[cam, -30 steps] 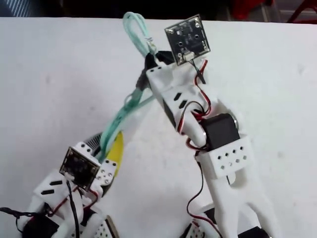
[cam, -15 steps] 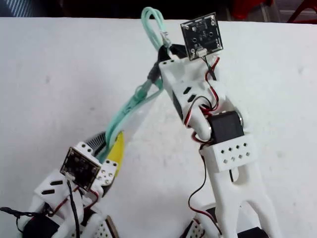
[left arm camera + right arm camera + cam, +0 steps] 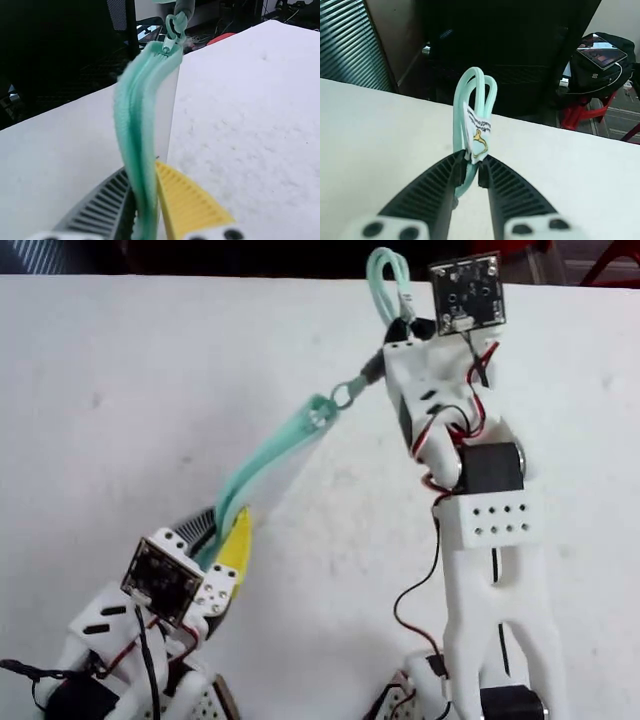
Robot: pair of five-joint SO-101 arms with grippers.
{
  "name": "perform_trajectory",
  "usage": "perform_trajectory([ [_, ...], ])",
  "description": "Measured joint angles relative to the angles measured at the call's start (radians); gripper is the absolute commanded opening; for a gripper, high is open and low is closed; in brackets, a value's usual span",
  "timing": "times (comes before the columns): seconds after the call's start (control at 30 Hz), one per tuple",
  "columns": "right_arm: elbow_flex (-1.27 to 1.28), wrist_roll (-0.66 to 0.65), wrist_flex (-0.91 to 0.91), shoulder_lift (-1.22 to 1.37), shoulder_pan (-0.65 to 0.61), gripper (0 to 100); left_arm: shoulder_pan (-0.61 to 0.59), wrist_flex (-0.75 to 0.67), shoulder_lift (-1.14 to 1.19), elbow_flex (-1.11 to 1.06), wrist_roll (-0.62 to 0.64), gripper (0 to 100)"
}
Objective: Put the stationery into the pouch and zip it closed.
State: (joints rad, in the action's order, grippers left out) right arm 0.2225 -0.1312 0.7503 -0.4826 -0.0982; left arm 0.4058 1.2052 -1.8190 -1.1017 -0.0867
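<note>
Change: the right gripper [image 3: 471, 161] now sits at the upper right of the high view, farther up and to the right than in either earlier frame. It has carried the cord loop [image 3: 385, 280] with it.
Zip slider: the slider [image 3: 322, 412] has travelled along the teeth toward the upper right, and it now lies at the far tip of the green band.
Pouch: the pouch [image 3: 270, 455] is stretched in a taut diagonal from lower left to upper centre. It is lifted edge-up off the table [image 3: 100, 390] and looks straighter than a second ago.
Right claw: it is narrow, pinched on the cord loop just under its paper tag [image 3: 477, 131].
Left claw: the left gripper [image 3: 142, 170] is clamped on the lower end of the pouch, with a grey finger on one side and a yellow one on the other. It has stayed at the lower left throughout.
Meaning: from the left wrist view the two green tapes run together right up to the slider, so the zip looks closed or very nearly so. The closing step seems to be at its end.
Stationery: I cannot tell from these frames whether it is inside the pouch.
</note>
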Motion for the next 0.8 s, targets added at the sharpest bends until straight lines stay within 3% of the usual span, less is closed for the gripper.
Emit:
perform_trajectory([
  [0.8,0.002,-0.003,-0.052,-0.002,0.112,1.7,0.002,0.000,0.003,0.000,-0.008,2],
])
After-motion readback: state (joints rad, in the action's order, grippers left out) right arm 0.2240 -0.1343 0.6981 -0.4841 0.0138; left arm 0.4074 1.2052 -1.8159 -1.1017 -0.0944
